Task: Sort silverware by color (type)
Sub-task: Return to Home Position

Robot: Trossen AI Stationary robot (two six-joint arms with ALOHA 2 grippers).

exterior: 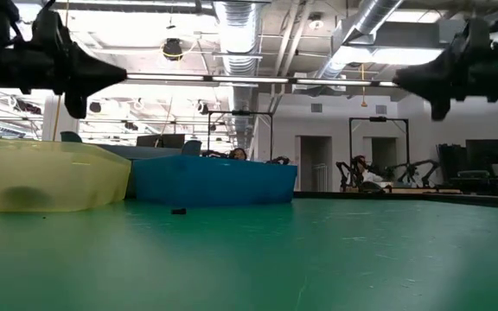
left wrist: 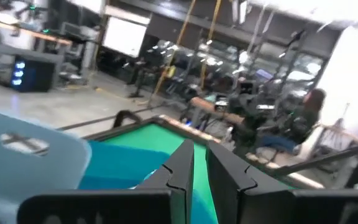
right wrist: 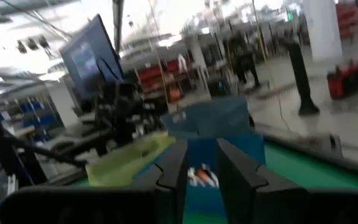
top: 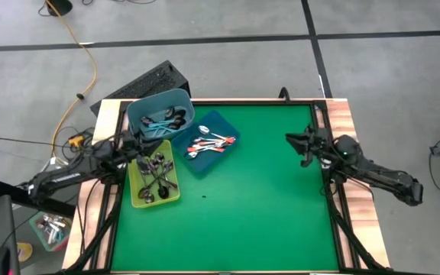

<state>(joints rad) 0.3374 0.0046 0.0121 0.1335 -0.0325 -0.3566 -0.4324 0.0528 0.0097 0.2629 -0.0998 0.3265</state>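
The spoons lie sorted in three containers at the table's far left. Teal-handled ones (top: 159, 121) are in a light blue tub (top: 176, 99). Red-handled ones (top: 205, 145) lie in a dark blue tray (top: 220, 122). Dark and silver ones (top: 154, 174) fill a yellow-green tray (top: 170, 195). My left gripper (top: 136, 143) (left wrist: 199, 163) hovers above the table beside the tub and the yellow-green tray, its fingers a narrow gap apart and empty. My right gripper (top: 289, 139) (right wrist: 202, 163) hangs above the table's right side, pointing at the containers, open and empty.
A small dark speck (top: 203, 195) (exterior: 178, 210) lies on the green mat (top: 266, 206) near the trays. The mat's middle, near and right parts carry nothing else. Wooden borders (top: 350, 114) flank the mat. People and equipment show in the room beyond the table.
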